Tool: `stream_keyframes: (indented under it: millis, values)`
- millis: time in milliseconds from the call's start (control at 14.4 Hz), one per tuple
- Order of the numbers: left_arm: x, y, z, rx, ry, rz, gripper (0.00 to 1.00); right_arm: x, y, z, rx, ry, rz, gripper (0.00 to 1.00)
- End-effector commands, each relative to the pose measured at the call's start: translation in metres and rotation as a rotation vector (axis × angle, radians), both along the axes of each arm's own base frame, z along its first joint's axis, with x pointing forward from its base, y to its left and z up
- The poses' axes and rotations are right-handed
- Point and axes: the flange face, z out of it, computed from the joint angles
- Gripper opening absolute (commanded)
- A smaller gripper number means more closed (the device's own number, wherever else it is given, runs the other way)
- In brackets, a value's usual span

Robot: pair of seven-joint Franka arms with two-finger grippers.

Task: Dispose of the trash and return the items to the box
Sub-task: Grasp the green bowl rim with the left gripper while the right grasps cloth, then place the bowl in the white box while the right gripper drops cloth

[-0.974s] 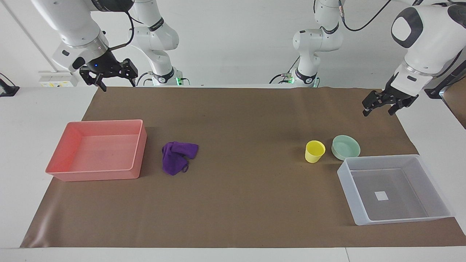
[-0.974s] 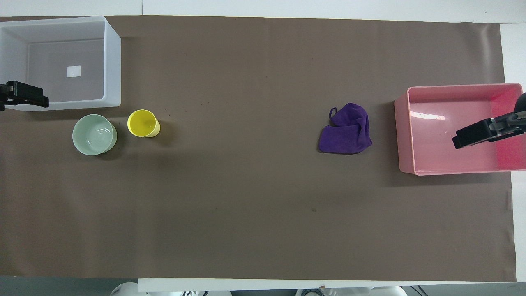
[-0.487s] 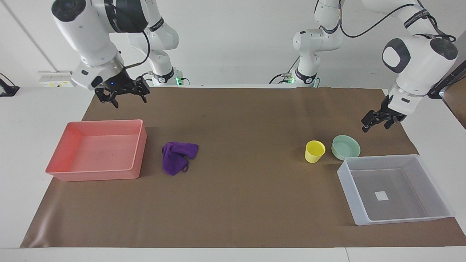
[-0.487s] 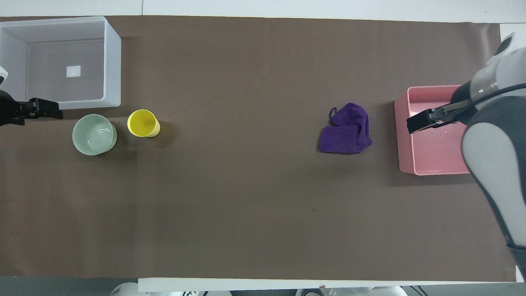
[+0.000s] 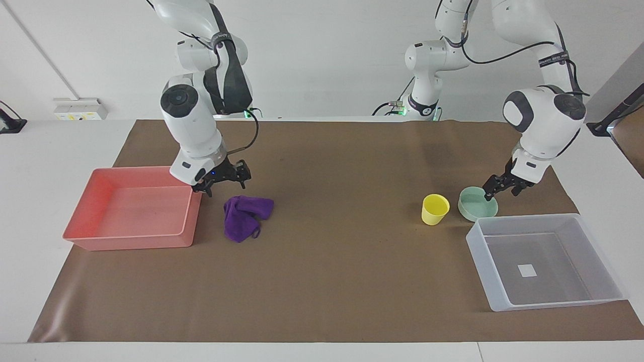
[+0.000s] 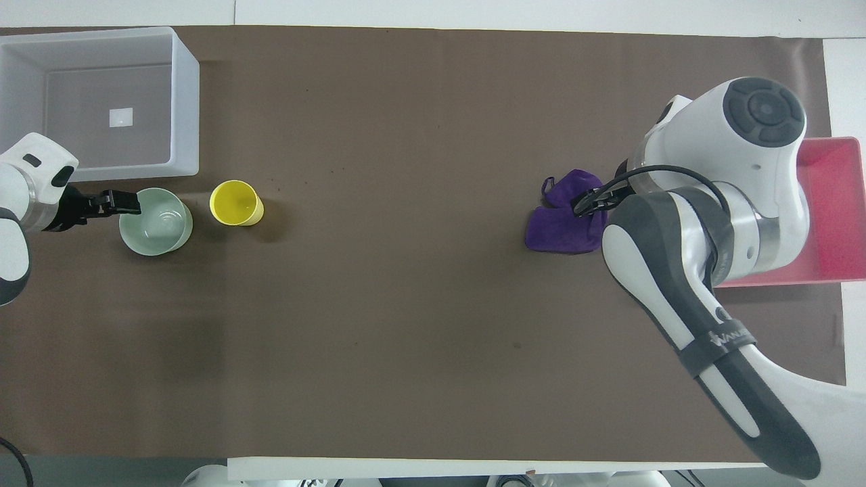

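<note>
The purple cloth rag (image 5: 246, 216) lies crumpled on the brown mat beside the pink tray; it also shows in the overhead view (image 6: 565, 230). My right gripper (image 5: 224, 182) is open, still well above the rag's edge nearest the tray (image 6: 588, 201). The yellow cup (image 5: 435, 208) (image 6: 235, 201) stands upright beside the mint-green bowl (image 5: 475, 206) (image 6: 159, 226). My left gripper (image 5: 498, 190) is open and low over the bowl's rim (image 6: 125, 203). The translucent box (image 5: 478, 249) (image 6: 184, 101) is empty, farther from the robots than the bowl.
The pink tray (image 5: 131, 241) (image 6: 829, 203) stands empty at the right arm's end of the table, partly covered by the right arm in the overhead view. A brown mat (image 5: 342, 281) covers the table.
Both arms have come down from high up. The right gripper moved from over the pink tray to the rag. The left gripper moved from beside the box to the bowl's rim.
</note>
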Motion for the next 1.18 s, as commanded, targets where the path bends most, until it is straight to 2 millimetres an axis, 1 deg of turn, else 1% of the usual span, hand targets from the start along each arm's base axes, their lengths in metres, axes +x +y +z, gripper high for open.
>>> stream_keyframes:
  millis: [0,70,139,209,278,348,417,487,557,626,696,765,835,904,1043,1113]
  values:
    - [0.006,0.005,-0.028,0.005,-0.021,-0.005,0.98,-0.01,-0.002,-0.045,0.012,-0.002,-0.019,0.98]
    - [0.007,0.005,-0.036,0.005,-0.018,0.003,0.64,-0.007,-0.002,-0.064,0.015,-0.008,-0.021,0.98]
    - [0.007,0.007,-0.039,0.008,-0.013,-0.014,0.02,-0.004,-0.001,-0.077,0.018,-0.01,-0.022,0.98]
    - [0.007,0.009,-0.04,0.01,-0.011,-0.041,0.0,-0.008,-0.004,-0.09,0.014,0.009,-0.026,0.95]
    - [0.007,0.009,-0.04,0.01,-0.008,-0.043,0.0,-0.01,-0.005,-0.101,0.013,0.017,-0.028,0.91]
    - [0.007,0.011,-0.04,0.01,-0.007,-0.04,0.0,-0.005,-0.005,-0.104,0.021,-0.022,-0.03,0.75]
    - [0.007,0.011,-0.039,0.01,-0.007,-0.04,0.0,-0.002,-0.007,-0.105,0.025,-0.039,-0.035,0.53]
    - [0.007,0.011,-0.038,0.01,-0.002,-0.04,0.0,0.0,-0.011,-0.103,0.025,-0.044,-0.042,0.33]
    - [0.007,0.011,-0.036,0.007,0.011,-0.039,0.0,0.002,-0.015,-0.102,0.026,-0.048,-0.051,0.21]
    - [0.008,0.011,-0.026,0.005,0.019,-0.04,0.0,0.007,-0.022,-0.098,0.027,-0.053,-0.065,0.11]
    - [0.008,0.01,-0.001,-0.001,0.038,-0.04,0.0,0.01,-0.029,-0.095,0.027,-0.059,-0.076,0.06]
    - [0.014,0.011,0.029,-0.006,0.063,-0.04,0.0,0.014,-0.031,-0.084,0.028,-0.068,-0.08,0.05]
    - [0.025,0.008,0.058,-0.009,0.09,-0.041,0.0,0.016,-0.031,-0.067,0.025,-0.062,-0.081,0.05]
    - [0.036,0.008,0.083,-0.012,0.102,-0.041,0.0,0.021,-0.036,-0.039,0.024,-0.058,-0.086,0.02]
    - [0.058,0.01,0.113,-0.017,0.103,-0.037,0.0,0.034,-0.04,0.013,0.02,-0.029,-0.093,0.0]
    - [0.07,0.011,0.118,-0.02,0.075,-0.034,0.0,0.04,-0.04,0.038,0.02,-0.021,-0.105,0.0]
